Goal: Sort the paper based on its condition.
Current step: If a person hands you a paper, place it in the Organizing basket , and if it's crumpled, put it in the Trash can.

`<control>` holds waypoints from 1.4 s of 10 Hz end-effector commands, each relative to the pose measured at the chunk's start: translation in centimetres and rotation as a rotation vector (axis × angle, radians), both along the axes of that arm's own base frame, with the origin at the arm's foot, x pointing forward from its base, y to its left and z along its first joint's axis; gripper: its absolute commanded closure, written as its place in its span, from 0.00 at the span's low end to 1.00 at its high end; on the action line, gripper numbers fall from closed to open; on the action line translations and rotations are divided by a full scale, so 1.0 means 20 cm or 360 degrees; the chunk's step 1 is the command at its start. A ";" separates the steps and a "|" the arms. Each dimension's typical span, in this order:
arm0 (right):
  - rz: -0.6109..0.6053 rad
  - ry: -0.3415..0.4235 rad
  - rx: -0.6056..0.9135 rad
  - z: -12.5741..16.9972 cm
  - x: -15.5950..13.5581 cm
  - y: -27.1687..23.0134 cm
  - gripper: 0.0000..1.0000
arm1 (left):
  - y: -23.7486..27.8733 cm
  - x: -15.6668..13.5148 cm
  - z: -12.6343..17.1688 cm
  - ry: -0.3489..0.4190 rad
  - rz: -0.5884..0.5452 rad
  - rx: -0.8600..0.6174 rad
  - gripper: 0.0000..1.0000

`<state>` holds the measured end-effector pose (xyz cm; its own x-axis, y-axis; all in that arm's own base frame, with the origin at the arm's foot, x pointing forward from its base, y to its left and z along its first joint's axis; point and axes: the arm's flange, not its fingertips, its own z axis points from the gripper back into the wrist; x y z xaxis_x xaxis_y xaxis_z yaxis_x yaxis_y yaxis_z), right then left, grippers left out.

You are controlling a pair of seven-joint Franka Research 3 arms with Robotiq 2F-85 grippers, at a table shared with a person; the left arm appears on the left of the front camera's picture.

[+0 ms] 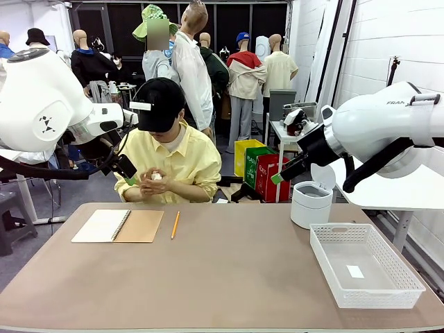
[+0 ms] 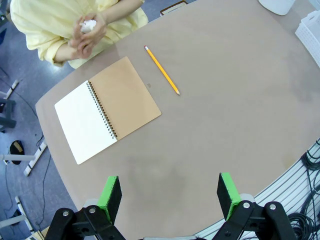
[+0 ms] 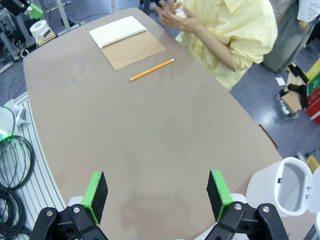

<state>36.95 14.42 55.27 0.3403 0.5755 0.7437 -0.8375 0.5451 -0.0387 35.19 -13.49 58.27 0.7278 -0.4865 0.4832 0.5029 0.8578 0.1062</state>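
Paper (image 1: 157, 176) is wadded into a small white ball in the person's hands (image 1: 147, 187) at the table's 11 o'clock edge, probably light, springy and crushable, so pinch across its middle; left gripper (image 2: 169, 196) and right gripper (image 3: 156, 196) both spread wide, empty.

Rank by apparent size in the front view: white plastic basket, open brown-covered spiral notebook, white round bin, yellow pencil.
1. white plastic basket
2. open brown-covered spiral notebook
3. white round bin, close behind the notebook
4. yellow pencil
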 end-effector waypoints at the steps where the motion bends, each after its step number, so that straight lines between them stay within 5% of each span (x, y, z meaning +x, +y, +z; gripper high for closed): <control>1: 0.0011 0.0017 0.0028 -0.01 0.01 0.00 0.00 | 0.00 0.00 0.00 -0.0007 -0.0005 -0.0005 0.00; 14: 0.0011 0.0017 0.0028 -0.01 0.01 0.00 0.00 | 0.00 0.00 0.00 -0.0007 -0.0005 -0.0005 0.00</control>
<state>36.95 14.42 55.27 0.3403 0.5755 0.7437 -0.8374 0.5451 -0.0387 35.19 -13.49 58.28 0.7278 -0.4865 0.4832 0.5029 0.8578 0.1062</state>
